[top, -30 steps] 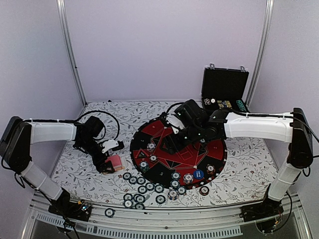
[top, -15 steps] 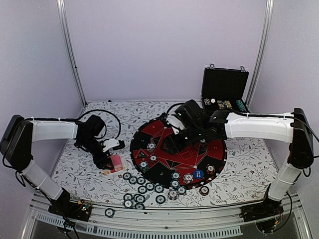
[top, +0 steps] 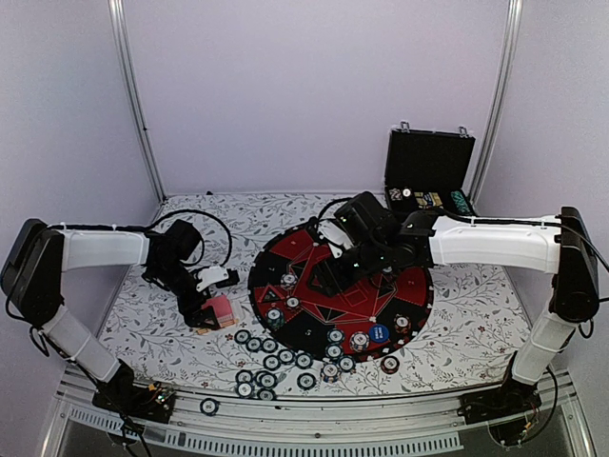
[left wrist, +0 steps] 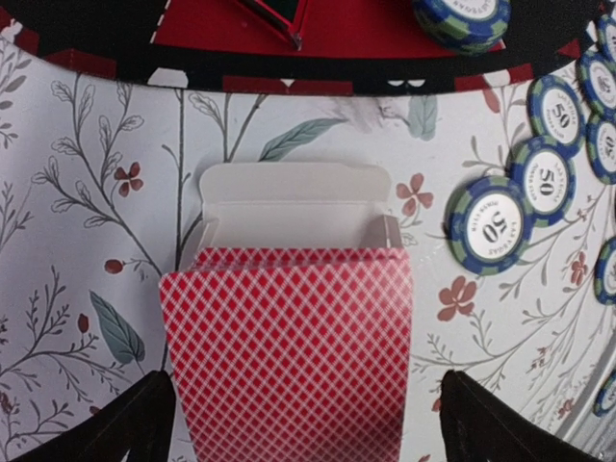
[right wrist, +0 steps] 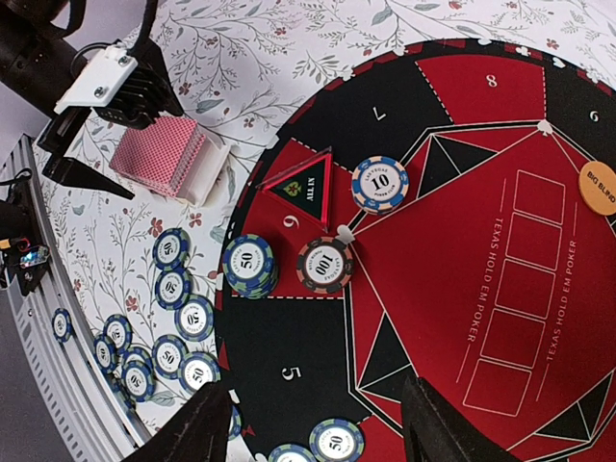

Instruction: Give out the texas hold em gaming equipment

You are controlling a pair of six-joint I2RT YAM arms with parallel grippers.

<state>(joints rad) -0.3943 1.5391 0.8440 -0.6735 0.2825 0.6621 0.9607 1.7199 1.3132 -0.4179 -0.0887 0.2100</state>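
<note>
Hovering, top view: left gripper [top: 207, 312] over pink-red diamond-patterned card deck [top: 222, 310], beside round red-and-black mat [top: 414, 286].
Left wrist: jaws wide, deck between fingers [left wrist: 144, 423], on floral cloth [left wrist: 77, 241].
Right wrist: right gripper [right wrist: 318, 390] wide, empty, over mat bearing round striped-edge poker chips [right wrist: 380, 183].
</note>
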